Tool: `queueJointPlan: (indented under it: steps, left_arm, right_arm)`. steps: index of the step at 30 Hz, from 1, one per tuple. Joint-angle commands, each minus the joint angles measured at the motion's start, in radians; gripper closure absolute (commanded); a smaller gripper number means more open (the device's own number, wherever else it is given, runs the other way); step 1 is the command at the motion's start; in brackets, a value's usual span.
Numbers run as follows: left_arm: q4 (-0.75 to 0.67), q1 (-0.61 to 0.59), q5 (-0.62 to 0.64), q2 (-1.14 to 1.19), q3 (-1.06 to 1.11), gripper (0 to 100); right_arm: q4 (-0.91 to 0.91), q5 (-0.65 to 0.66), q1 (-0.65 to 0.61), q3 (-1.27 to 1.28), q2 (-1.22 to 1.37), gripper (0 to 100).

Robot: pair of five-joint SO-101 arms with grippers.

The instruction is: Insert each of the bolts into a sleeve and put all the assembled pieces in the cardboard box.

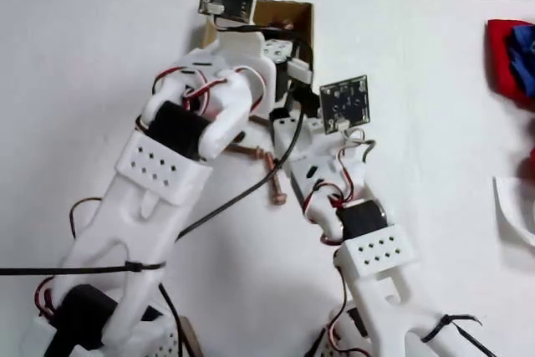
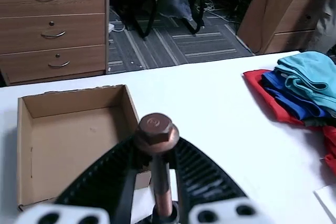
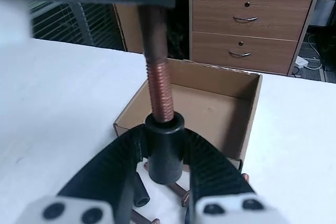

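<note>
The cardboard box (image 2: pixel 79 100) stands open on the white table (image 2: pixel 220 129). In both wrist views the part of its floor that can be seen is bare cardboard.

The left claw (image 2: pixel 156 153) is clamped on a copper bolt (image 2: pixel 156 128), gripped just under its six-sided head. The head is shown by the left wrist view, with the shaft running down between the black fingers. The other end is given by the right wrist view: the threaded end of the bolt (image 3: pixel 160 87) is entered into the mouth of a black sleeve (image 3: pixel 165 129). That sleeve is held upright by the right claw (image 3: pixel 164 150), which is closed around it just in front of the box (image 3: pixel 210 85).

A loose sleeve (image 3: pixel 139 195) is seen lying on the table beneath the right claw.

In the high view the two wrists are met beside the box (image 1: pixel 292 14). Two loose bolts (image 1: pixel 277 186) are seen lying on the table (image 1: pixel 84 64) between the arms.

A pile of folded cloths (image 2: pixel 299 87), red, blue and teal, is laid well apart from the box. It is seen at the table's edge in the high view (image 1: pixel 510 48).
</note>
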Motion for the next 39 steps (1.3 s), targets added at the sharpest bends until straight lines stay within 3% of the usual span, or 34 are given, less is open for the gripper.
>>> queueJointPlan:
  steps: [1,9,15,21,27,31,34,39]
  left_arm:
    - [0.003,-0.021,-0.006,-0.008,0.027,97]
    - [0.002,-0.011,-0.005,-0.006,0.093,97]
    - [0.009,-0.011,-0.008,-0.011,0.101,97]
    - [0.101,-0.011,-0.054,-0.014,0.061,78]
    - [0.19,-0.021,-0.064,-0.015,-0.054,79]
    - [0.275,-0.032,-0.153,-0.015,-0.173,79]
    - [0.344,-0.083,-0.23,-0.015,-0.245,79]
    - [0.473,-0.321,-0.35,-0.008,-0.226,79]
  right_arm:
    - [0.002,-0.006,-0.004,-0.055,-0.041,97.8]
    - [0.002,-0.002,-0.004,-0.055,-0.041,97.8]
    - [0.001,0.077,-0.004,-0.055,-0.048,97.8]
    - [0.001,0.078,-0.004,-0.055,-0.042,97.8]
    - [0.001,0.078,-0.004,-0.055,-0.041,97.8]
    - [0.004,0.08,-0.004,-0.055,-0.041,97.8]
    - [0.01,0.077,0.018,-0.028,-0.039,97.8]
    - [0.039,0.075,0.073,-0.025,0.07,97.8]
